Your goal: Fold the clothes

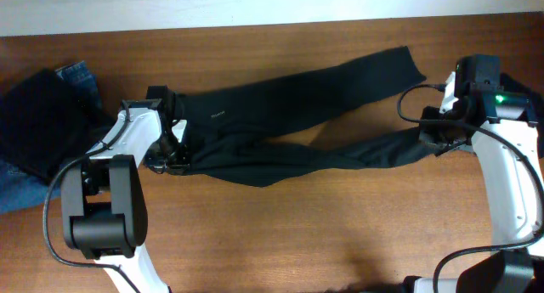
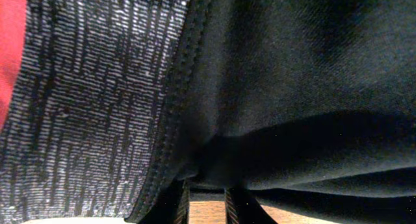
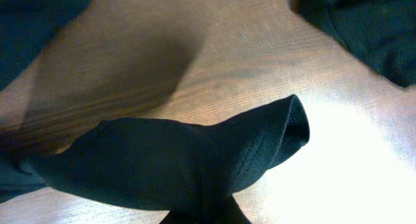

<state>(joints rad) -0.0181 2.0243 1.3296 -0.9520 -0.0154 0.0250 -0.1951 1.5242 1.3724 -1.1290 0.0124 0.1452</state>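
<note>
While right jaws grip black trousers (image 1: 255,110), legs (image 1: 357,153) stretched across table (image 1: 340,233).

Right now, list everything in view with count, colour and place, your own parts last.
black trousers: one, black with grey waistband and red inner trim, spread across the table's middle, legs to the right.
jeans: one, blue denim, far left, partly under a black cloth.
black cloth: one, black, on the jeans.
dark fabric: one, far right edge, mostly hidden.
table: one, brown wood, under everything.
left arm, right arm: two, white and black, near edge.
left gripper: one, black, part open at the trousers' waistband end.
right gripper: one, black, closed on the nearer leg's hem.
</note>
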